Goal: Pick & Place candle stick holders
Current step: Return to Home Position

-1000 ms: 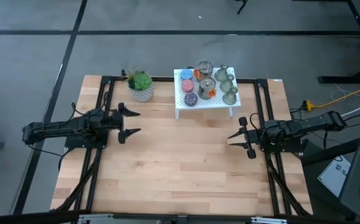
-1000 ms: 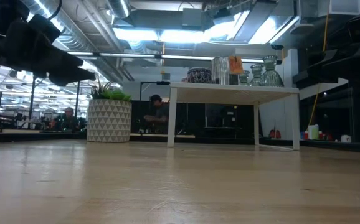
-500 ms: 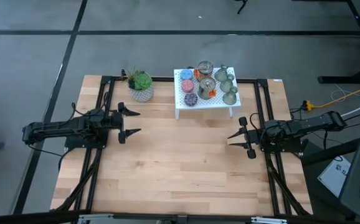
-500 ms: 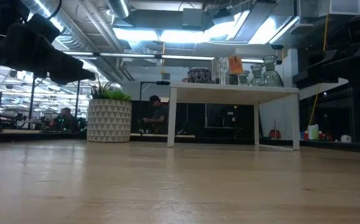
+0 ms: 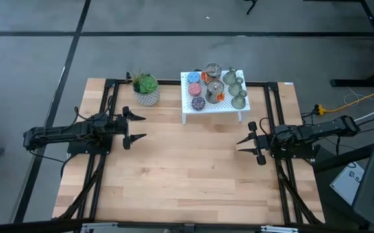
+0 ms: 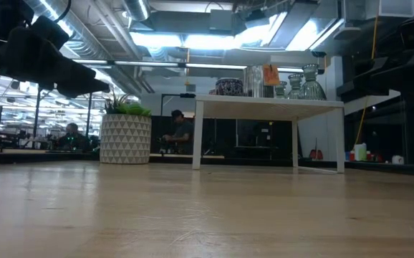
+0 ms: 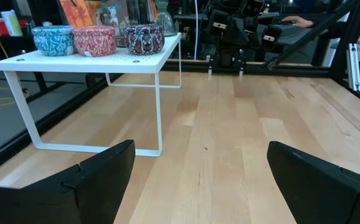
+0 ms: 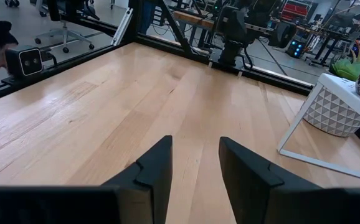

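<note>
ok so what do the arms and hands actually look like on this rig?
The left arm and right arm are dark, near-black, built of slim jointed links, with thin black cables looped alongside. The left hand and right hand each have two matte black fingers, flat and angular, narrowing toward the tips. No markings or labels are visible on them.

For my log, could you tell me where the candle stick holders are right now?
In the high view, the candle stick holders stand clustered on the white shelf's right end, beside the tins.
</note>
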